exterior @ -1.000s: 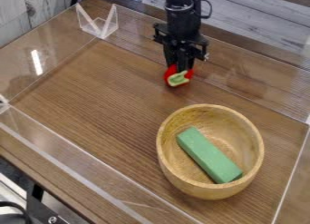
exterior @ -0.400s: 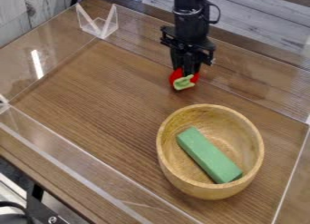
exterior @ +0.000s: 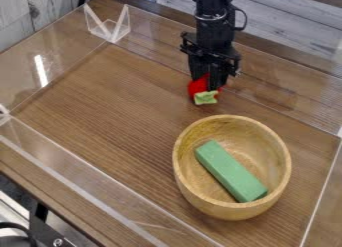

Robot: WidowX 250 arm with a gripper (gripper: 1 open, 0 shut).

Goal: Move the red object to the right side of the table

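Note:
The red object [exterior: 203, 93], a small toy strawberry with a light green cap, lies on the brown wood-grain table [exterior: 107, 111], right of centre towards the back. My black gripper [exterior: 210, 83] points straight down just above it. Its fingers stand slightly apart on either side of the strawberry's top, and the jaws look open. The gripper hides the strawberry's upper part.
A round light wooden bowl [exterior: 179, 156] stands at the front right with a green rectangular block [exterior: 230, 171] lying in it. Low clear acrylic walls [exterior: 40, 66] border the tabletop. A clear angled stand [exterior: 107, 23] sits at the back left.
The gripper has carried the strawberry a little to the right and down onto the table. Its fingers, shut on the strawberry before, have now spread apart.

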